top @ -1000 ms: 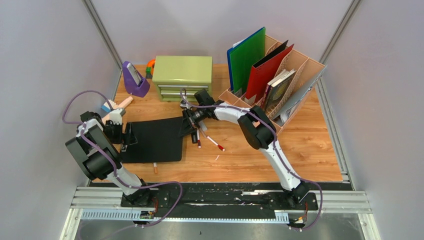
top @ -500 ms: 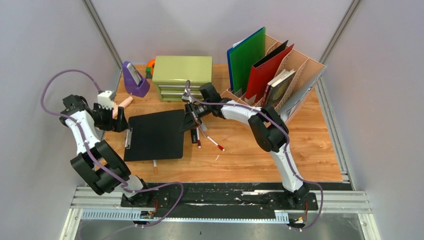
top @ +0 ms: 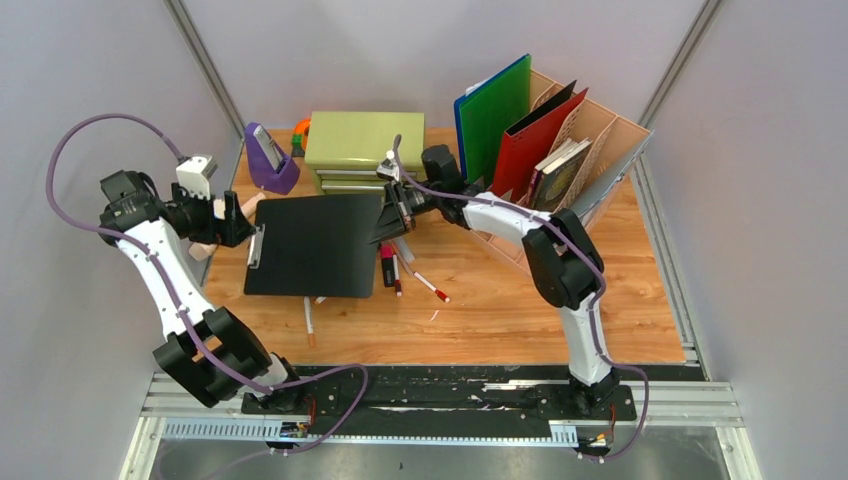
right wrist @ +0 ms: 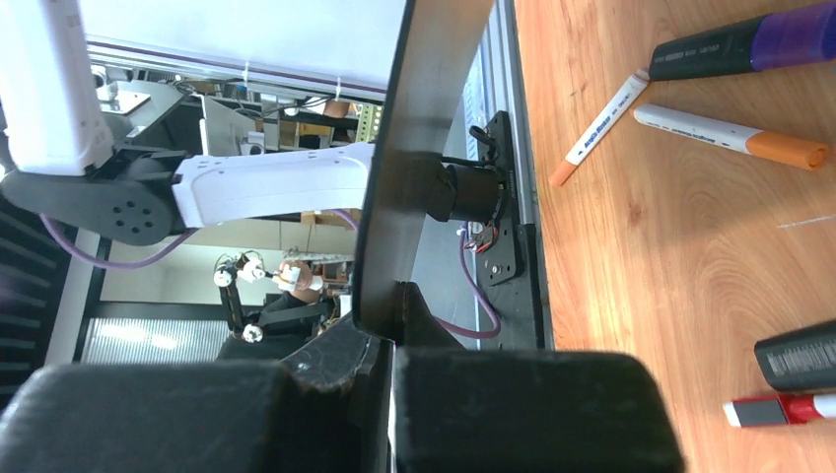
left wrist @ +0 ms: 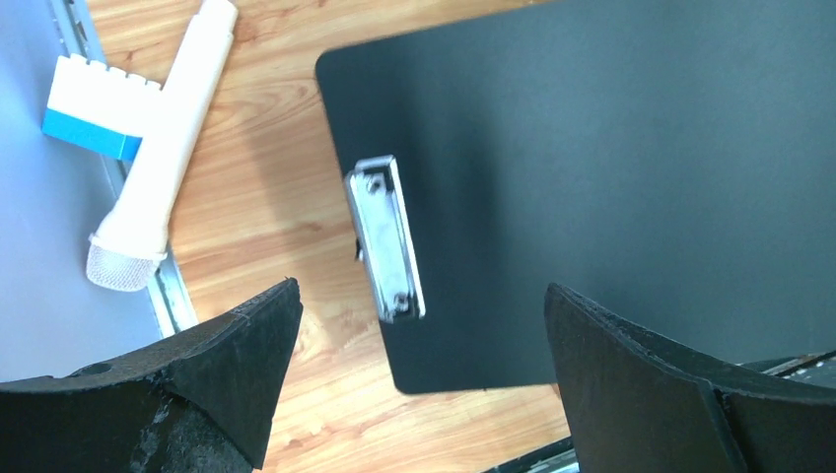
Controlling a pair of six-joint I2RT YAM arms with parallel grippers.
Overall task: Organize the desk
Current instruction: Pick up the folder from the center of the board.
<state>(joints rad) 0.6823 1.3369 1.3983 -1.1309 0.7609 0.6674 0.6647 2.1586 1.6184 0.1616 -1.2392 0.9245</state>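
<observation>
A black clipboard point(top: 310, 245) with a silver clip point(left wrist: 384, 241) hangs tilted above the orange-brown desk point(top: 500, 310). My right gripper point(top: 392, 215) is shut on the clipboard's right edge. In the right wrist view the board point(right wrist: 419, 148) runs edge-on up from the closed right gripper point(right wrist: 394, 335). My left gripper point(top: 235, 225) stands open just left of the clip end, touching nothing. The left wrist view looks down between the spread left gripper point(left wrist: 422, 291) onto the clipboard point(left wrist: 611, 177) and bare wood.
An olive-green drawer chest point(top: 365, 140) and a purple holder point(top: 268, 160) stand at the back. A file rack point(top: 585, 165) with folders is at the back right. Markers point(top: 400, 270) and a pen point(top: 309, 325) lie near the clipboard. A white stick point(left wrist: 163, 128) and a blue-white block point(left wrist: 99, 123) lie far left.
The right gripper has closed on the clipboard's edge and lifted it back toward the chest. The left arm has swung up and back to the left, staying open.
</observation>
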